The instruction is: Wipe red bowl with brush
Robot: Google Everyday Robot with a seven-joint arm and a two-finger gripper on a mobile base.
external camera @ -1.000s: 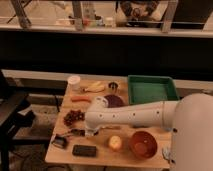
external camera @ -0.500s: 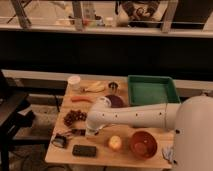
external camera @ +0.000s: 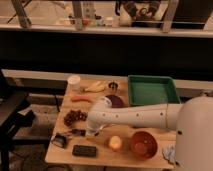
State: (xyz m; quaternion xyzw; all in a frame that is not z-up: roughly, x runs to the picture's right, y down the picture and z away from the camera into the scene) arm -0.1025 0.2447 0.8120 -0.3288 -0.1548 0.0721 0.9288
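Observation:
The red bowl (external camera: 143, 144) sits near the table's front right edge. The brush (external camera: 64, 139) lies at the front left, its dark head towards the left edge and its slim black handle pointing right. My gripper (external camera: 88, 131) hangs at the end of the white arm (external camera: 135, 116), which reaches in from the right. It is low over the table, right at the handle's right end. I cannot tell whether it touches the handle. The gripper is well left of the red bowl.
A purple bowl (external camera: 116, 101), a green tray (external camera: 150, 90), a white cup (external camera: 74, 81), a banana (external camera: 94, 87), a small can (external camera: 113, 86), an orange carrot (external camera: 81, 99), dark grapes (external camera: 75, 117), a yellow fruit (external camera: 115, 143) and a flat black slab (external camera: 84, 150) stand on the wooden table (external camera: 100, 159).
I cannot tell whether the arm's end has closed on the brush handle. The objects on the table have not moved.

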